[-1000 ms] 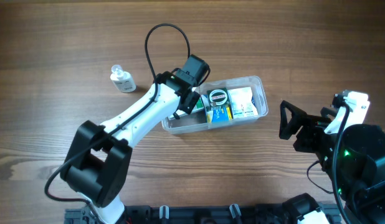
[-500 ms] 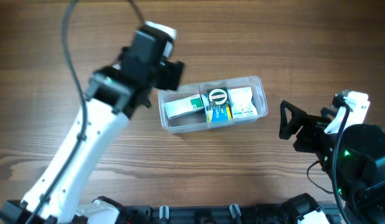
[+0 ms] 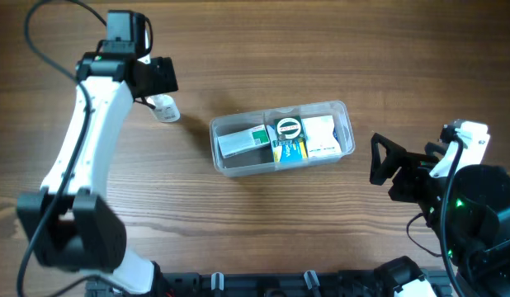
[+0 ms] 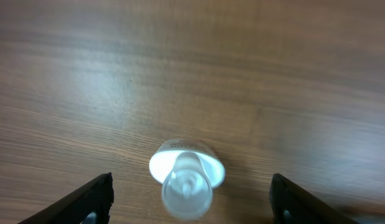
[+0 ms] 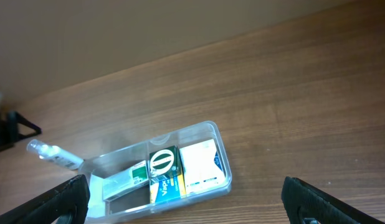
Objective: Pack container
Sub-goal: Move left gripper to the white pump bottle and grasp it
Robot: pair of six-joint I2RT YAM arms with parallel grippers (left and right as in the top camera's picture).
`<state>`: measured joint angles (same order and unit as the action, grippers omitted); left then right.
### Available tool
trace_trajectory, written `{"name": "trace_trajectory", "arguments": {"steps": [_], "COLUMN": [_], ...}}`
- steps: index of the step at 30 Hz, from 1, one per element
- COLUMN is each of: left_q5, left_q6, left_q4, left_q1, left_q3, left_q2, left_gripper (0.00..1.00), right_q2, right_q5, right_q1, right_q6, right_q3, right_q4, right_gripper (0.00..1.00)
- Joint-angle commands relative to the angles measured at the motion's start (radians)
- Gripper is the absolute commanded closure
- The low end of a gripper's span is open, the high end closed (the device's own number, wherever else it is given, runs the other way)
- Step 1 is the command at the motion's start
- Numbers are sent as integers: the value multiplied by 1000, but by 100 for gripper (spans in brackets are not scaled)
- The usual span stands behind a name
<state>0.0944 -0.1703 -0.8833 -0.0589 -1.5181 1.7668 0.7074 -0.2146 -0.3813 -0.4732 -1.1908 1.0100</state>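
Note:
The clear container (image 3: 344,124) lies mid-table holding a grey-green box (image 3: 241,143), a green-and-blue box (image 3: 290,140) and a white box (image 3: 323,136). My left gripper (image 3: 148,82) hovers at the far left over a small clear bottle (image 3: 164,108). In the left wrist view the bottle (image 4: 186,177) stands upright between the wide-apart fingers (image 4: 93,199), untouched by the left gripper (image 4: 191,183). My right gripper (image 3: 391,169) waits open to the right of the container. In its wrist view the right gripper (image 5: 186,186) is empty, with the container (image 5: 222,158) ahead.
Bare wooden tabletop surrounds the container. The left arm (image 3: 77,157) stretches along the table's left side, its cable looping above. The right arm's base (image 3: 474,214) fills the lower right corner.
My left gripper let go of the grey-green box in the container's left end, opened, and swung up and left to hover over the small bottle. The right arm has not moved.

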Motion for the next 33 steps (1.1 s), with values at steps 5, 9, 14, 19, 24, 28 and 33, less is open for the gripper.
{"name": "trace_trajectory", "arguments": {"steps": [5,9,14,19,24,28,33], "left_q5": [-12,-12,-11,-12,-11,-11,-12], "left_q6": [6,6,6,6,7,29,28], "left_q4": [-9,-17,-35,-28,-27,-50,-168], "left_q1": [0,0,0,0,0,0,-13], "left_q3": [1,1,1,2,1,0,-59], "left_q2": [88,88,89,98,107,84,-37], "left_gripper": [22,51,52,55,71,88,93], "right_q2": [2,2,2,2,2,2,2], "right_q5": [-18,-18,-18,-18,-18,-18,-18], "right_q1": [4,4,4,4,4,4,4], "right_q6": [0,0,0,0,0,0,0], "right_q3": [-5,-5,-5,-5,-5,-5,-5], "right_q4": [-2,-2,-2,-2,-2,-2,-2], "right_gripper": [0,0,0,0,0,0,0]}}
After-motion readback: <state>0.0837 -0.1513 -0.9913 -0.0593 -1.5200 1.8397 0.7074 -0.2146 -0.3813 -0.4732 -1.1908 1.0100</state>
